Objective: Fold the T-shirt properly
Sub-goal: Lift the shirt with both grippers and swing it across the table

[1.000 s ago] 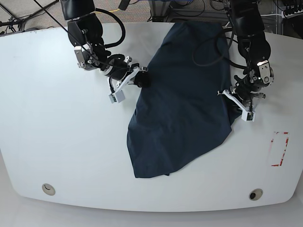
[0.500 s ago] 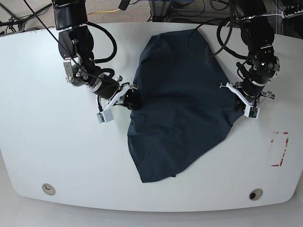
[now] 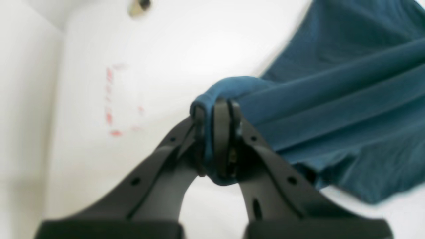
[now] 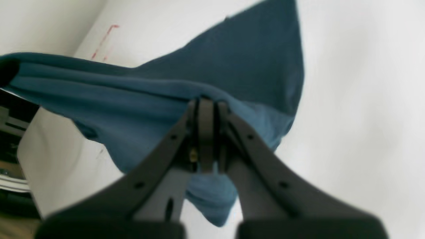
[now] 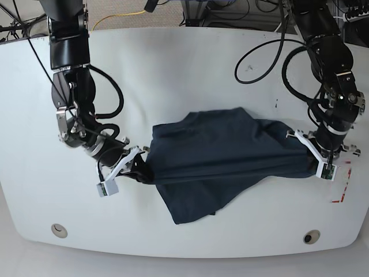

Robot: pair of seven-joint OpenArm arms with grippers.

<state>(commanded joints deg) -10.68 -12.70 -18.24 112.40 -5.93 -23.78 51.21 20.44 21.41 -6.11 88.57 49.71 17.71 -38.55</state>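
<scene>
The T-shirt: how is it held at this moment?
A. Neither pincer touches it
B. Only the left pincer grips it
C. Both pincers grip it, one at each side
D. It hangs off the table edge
C: the left pincer and the right pincer are each closed on a bunch of the T-shirt, which is stretched between them.

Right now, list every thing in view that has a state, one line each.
Plain dark navy-blue cloth T-shirt: unfolded, stretched between both claws, its lower part draped on the white table.
Left claw: shut on a bunched edge of the shirt.
Right claw: shut on the opposite edge.
</scene>
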